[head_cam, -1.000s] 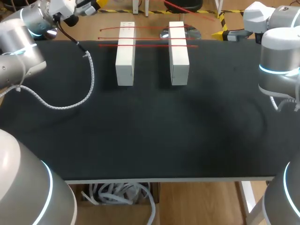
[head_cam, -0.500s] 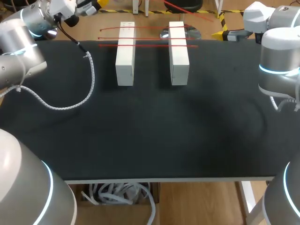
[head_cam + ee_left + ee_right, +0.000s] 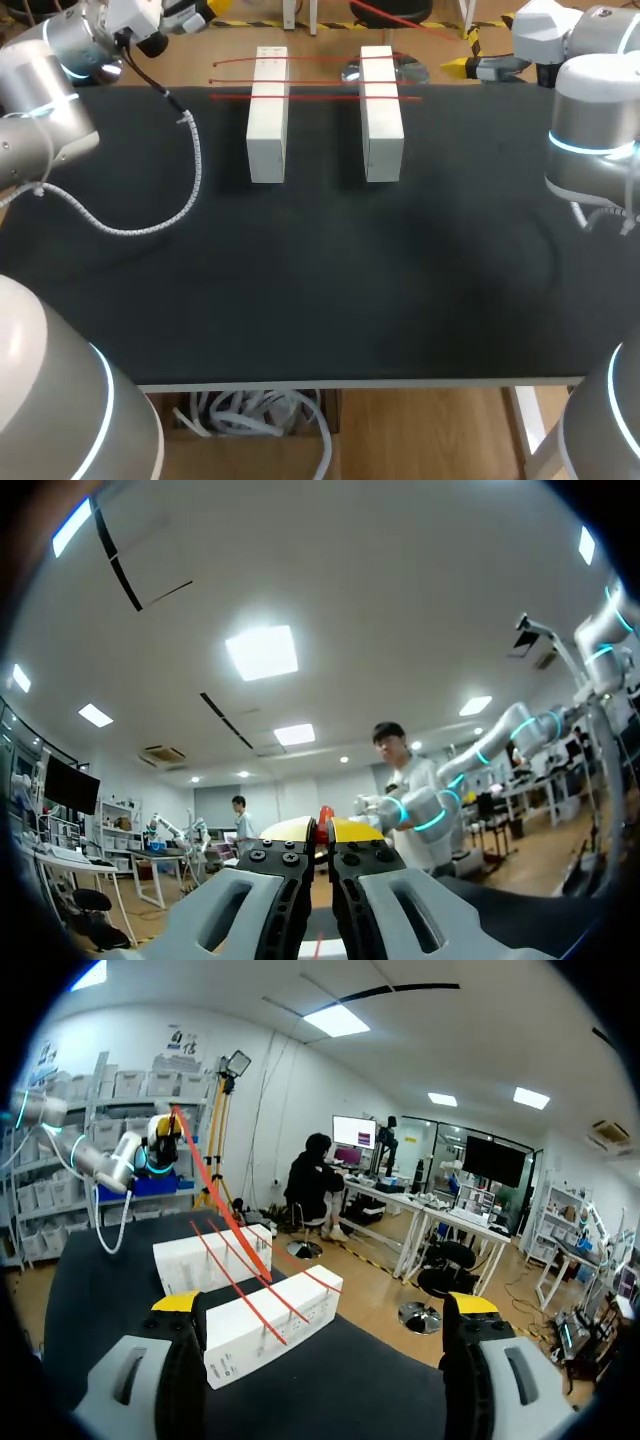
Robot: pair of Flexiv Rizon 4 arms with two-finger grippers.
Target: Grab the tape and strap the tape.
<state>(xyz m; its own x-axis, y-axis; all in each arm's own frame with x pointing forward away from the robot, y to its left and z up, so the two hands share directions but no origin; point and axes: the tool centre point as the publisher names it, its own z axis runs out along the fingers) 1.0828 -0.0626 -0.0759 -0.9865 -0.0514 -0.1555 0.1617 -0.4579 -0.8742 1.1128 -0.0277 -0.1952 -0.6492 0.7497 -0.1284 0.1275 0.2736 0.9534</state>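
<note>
So, head view first: the black table (image 3: pixel 320 280) carries two white blocks, the left block (image 3: pixel 267 115) and the right block (image 3: pixel 381 115), standing side by side at the far end. Three red tapes (image 3: pixel 310 80) lie across both, left to right. A fourth tape (image 3: pixel 410 24) runs in the air just past the far edge. My left gripper (image 3: pixel 185 15) sits at the far left corner, well apart from the blocks. My right gripper (image 3: pixel 462 66) is at the far right, near the right block's far end. Left wrist view: the left gripper (image 3: pixel 322 828) has its jaws together with a red sliver pinched between the yellow tips. I take that to be an end of the fourth tape. Right wrist view: the right gripper (image 3: pixel 322 1305) has its fingers wide apart and nothing between them. The blocks lie ahead of it with the thin tapes (image 3: pixel 235 1285) across their tops. The fourth tape (image 3: pixel 225 1205) slants up through the air toward my other arm's gripper. Progress, as I judge it: one tape end is grabbed, and nothing is looped or fastened yet. The free end has yet to be caught and the strap closed. Containers: none seen on the table; the blocks only bear the tapes.
</note>
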